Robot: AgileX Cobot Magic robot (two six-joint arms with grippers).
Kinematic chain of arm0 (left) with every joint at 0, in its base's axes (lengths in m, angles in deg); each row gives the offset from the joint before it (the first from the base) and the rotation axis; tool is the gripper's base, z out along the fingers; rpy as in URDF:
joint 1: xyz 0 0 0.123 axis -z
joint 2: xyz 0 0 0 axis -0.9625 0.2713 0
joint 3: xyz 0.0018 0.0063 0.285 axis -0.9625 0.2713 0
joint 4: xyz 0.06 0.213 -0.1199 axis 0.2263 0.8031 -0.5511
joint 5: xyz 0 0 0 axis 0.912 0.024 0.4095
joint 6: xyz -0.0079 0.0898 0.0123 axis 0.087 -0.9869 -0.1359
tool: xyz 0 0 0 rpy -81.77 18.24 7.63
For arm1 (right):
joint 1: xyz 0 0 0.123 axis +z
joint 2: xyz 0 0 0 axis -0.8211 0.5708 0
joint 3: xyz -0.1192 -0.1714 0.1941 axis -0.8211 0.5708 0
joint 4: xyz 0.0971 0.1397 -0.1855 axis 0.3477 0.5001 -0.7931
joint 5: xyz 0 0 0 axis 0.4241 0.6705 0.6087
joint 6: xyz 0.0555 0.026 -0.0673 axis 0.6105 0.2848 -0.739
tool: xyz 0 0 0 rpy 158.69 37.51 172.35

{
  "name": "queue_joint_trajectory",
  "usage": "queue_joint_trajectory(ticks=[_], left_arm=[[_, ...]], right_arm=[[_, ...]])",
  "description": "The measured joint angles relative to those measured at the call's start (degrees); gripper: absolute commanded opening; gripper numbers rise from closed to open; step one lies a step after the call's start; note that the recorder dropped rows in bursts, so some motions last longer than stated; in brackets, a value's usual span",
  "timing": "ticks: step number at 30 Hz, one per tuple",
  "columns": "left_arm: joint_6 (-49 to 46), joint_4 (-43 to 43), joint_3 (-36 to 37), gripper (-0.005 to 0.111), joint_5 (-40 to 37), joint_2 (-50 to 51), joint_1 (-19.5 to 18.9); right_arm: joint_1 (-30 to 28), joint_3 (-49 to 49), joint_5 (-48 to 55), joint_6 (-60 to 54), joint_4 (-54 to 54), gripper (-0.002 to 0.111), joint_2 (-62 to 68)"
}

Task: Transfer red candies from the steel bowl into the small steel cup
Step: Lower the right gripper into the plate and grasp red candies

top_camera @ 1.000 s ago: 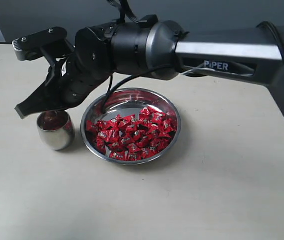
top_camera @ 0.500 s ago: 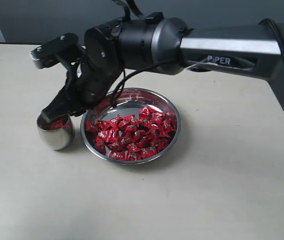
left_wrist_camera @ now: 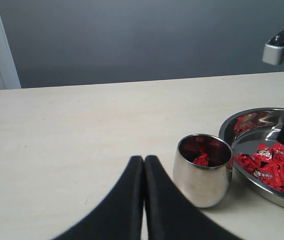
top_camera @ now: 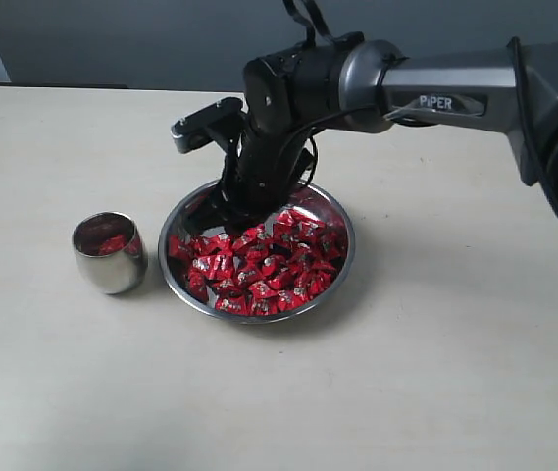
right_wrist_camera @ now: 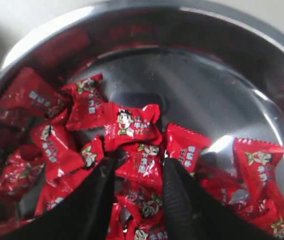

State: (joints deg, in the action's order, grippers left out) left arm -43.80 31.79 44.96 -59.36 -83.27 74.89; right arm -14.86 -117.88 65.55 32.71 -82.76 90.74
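My right end effector (right_wrist_camera: pixel 139 166), parted, hovers above the shiny red-wrapped candies (right_wrist_camera: pixel 144 157) in the wide polished steel bowl (right_wrist_camera: pixel 196 95); closing may snag neighbouring candies or slip off.

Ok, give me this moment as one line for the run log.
right gripper: open, tips above red candies in steel bowl | left gripper: shut, empty | small steel cup: upright, candy inside

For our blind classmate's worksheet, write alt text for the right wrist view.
Open pincer, its two black fingers hovering over a heap of red candies. They lie in a steel bowl whose shiny bottom is bare beyond the heap.
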Motion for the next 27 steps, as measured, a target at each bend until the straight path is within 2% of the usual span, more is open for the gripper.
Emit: queue_joint_trajectory(ticks=[24, 27], left_arm=[[0.0, 0.0, 0.0, 0.0, 0.0, 0.0, 0.0], [0.0, 0.0, 0.0, 0.0, 0.0, 0.0, 0.0]], right_arm=[[0.0, 0.0, 4.47, -5.63, -0.72, 0.033, 3.15], [0.0, 0.0, 4.59, -6.13, -0.72, 0.038, 3.15]])
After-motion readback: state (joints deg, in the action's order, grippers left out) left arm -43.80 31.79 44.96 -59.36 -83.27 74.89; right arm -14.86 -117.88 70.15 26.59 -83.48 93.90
